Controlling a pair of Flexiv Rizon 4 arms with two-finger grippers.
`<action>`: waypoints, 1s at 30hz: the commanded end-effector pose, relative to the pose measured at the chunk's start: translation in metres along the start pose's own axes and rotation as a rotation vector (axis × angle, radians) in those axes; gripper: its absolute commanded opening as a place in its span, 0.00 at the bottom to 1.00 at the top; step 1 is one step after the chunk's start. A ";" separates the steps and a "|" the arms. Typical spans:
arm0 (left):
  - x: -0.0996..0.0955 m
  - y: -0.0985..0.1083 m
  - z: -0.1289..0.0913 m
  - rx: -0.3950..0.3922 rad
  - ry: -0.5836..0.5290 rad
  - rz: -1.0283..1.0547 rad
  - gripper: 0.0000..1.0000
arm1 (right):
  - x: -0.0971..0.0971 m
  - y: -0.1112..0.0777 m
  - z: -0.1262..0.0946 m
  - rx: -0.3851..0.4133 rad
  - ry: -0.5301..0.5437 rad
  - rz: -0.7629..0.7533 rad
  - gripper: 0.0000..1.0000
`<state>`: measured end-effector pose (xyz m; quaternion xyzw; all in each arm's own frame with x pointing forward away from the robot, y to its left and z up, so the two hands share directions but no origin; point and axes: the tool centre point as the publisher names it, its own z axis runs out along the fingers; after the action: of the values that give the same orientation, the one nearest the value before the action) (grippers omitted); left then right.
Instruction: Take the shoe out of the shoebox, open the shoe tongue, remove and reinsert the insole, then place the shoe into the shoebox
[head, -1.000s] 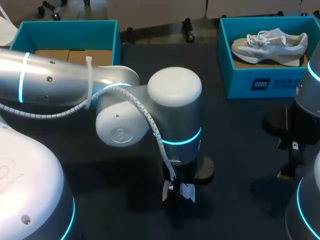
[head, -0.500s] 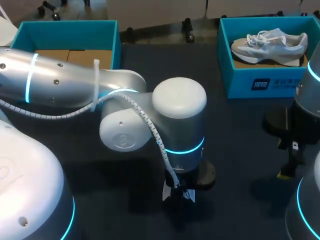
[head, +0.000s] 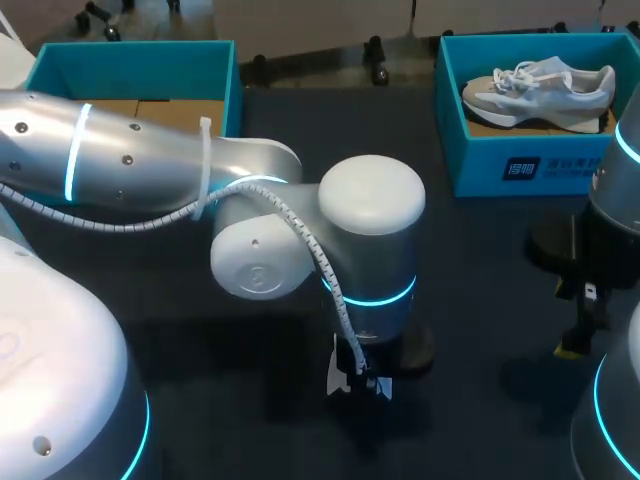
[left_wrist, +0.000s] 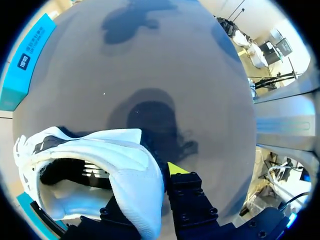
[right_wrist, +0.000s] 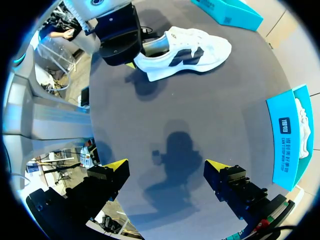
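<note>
Left hand (left_wrist: 159, 174): closed on the heel of the white shoe (left_wrist: 125, 165). One yellow-tipped finger (left_wrist: 175, 168) lies against the outside of the heel, and the other is hidden behind the shoe's collar.
White shoe: out of the shoebox and over the middle of the bench (head: 480, 260), near its front edge. It is white with dark side marks. In the right wrist view it sits sole down, toe pointing away from the left hand, with a shadow close under it. Whether the sole touches the bench, I cannot tell.
Shoe opening: faces the left wrist camera, with the dark inside in view.
Left arm (head: 150, 165): comes in from the left and reaches past the middle. Its wrist hides most of the shoe in the head view, where only white scraps show below it.
Right hand (right_wrist: 166, 167): spread wide and holding nothing, above bare bench with its own shadow ahead of it. It is well apart from the white shoe.
Shoebox (head: 540, 165): teal, at the far right corner of the bench, open at the top.
Grey-white sneaker (head: 540, 85): sits sole down inside the shoebox, laces up.
Second teal box (head: 130, 65): at the far left corner, with brown card pieces inside, partly behind the left arm.
</note>
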<state>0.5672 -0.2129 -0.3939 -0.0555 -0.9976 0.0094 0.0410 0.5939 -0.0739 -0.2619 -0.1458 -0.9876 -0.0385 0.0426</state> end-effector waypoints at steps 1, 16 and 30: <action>0.000 0.005 -0.008 0.002 -0.016 -0.004 0.00 | 0.000 0.000 0.001 -0.001 -0.001 -0.001 1.00; -0.013 0.041 -0.090 0.028 -0.001 0.068 0.00 | 0.000 0.000 0.001 -0.001 -0.001 -0.001 1.00; -0.060 0.087 -0.173 0.008 0.036 0.114 0.00 | 0.000 0.000 0.001 -0.001 -0.001 -0.001 1.00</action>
<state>0.6341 -0.1595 -0.2756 -0.1112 -0.9923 0.0022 0.0542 0.5939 -0.0739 -0.2619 -0.1459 -0.9876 -0.0385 0.0426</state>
